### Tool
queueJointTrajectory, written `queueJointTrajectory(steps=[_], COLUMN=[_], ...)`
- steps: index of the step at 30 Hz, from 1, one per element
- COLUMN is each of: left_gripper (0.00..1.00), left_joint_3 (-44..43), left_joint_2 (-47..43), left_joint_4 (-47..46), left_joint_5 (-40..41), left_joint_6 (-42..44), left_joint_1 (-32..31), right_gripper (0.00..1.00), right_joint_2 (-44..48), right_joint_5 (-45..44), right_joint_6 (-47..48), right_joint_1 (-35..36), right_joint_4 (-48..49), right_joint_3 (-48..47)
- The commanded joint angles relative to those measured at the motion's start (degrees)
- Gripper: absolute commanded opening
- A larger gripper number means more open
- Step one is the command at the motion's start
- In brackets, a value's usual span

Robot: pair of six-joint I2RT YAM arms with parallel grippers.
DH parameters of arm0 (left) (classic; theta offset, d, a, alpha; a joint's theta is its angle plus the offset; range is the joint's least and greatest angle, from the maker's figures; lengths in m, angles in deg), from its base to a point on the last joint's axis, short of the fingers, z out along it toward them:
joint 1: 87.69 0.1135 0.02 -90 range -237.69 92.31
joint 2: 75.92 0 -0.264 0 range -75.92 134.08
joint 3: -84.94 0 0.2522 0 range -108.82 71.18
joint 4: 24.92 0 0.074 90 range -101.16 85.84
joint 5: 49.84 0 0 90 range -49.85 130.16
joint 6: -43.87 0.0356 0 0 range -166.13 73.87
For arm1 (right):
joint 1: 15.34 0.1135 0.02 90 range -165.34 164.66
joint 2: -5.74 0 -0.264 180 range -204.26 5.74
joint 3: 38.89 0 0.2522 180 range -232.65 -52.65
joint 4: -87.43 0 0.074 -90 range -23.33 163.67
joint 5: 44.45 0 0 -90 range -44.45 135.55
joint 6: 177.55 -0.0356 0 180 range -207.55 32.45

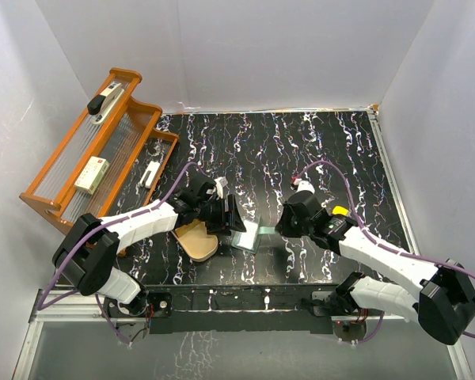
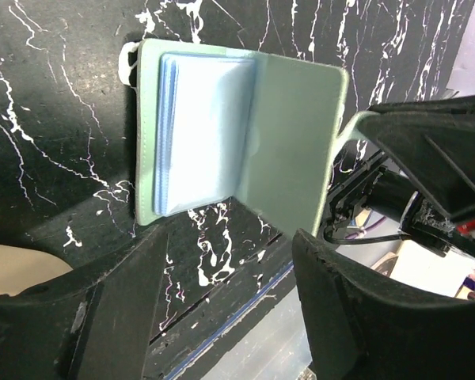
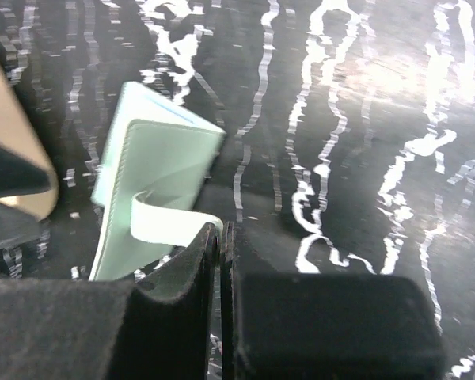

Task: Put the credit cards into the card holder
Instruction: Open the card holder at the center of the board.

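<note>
The card holder [image 1: 248,236] lies open on the black marbled table between my two grippers. In the left wrist view its pale green cover [image 2: 297,142] stands raised and the blue slotted inside [image 2: 202,127] lies flat. My right gripper [image 1: 280,226] is shut on the holder's snap tab [image 3: 170,228], pinched at the fingertips [image 3: 208,241]. My left gripper [image 1: 231,215] is open and empty, its jaws just near of the holder's edge in the left wrist view [image 2: 228,247]. No loose credit card shows in any view.
A tan oval dish [image 1: 196,240] sits left of the holder, under my left arm. A wooden rack [image 1: 95,150] with a stapler [image 1: 105,101] and a white box [image 1: 92,174] stands at the far left. The table's near edge [image 1: 245,294] is close.
</note>
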Motion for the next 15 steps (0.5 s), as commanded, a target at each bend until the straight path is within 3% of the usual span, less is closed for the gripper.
queueJointTrajectory(steps=[1, 15], left_gripper=[0.61, 0.57], left_joint_3=[-2.5, -3.7], left_joint_2=[-1.1, 4.0], left_joint_4=[2.8, 1.2], left_joint_5=[1.0, 0.8], left_joint_6=[1.3, 1.5], left_joint_1=[-0.3, -0.6], right_gripper=[0.00, 0.00], right_joint_2=[-0.6, -2.3], right_joint_5=[-8.0, -8.8], right_joint_6=[-2.5, -4.7], right_joint_1=[-1.5, -7.9], right_joint_4=[-5.3, -6.3], right_joint_3=[-1.4, 2.9])
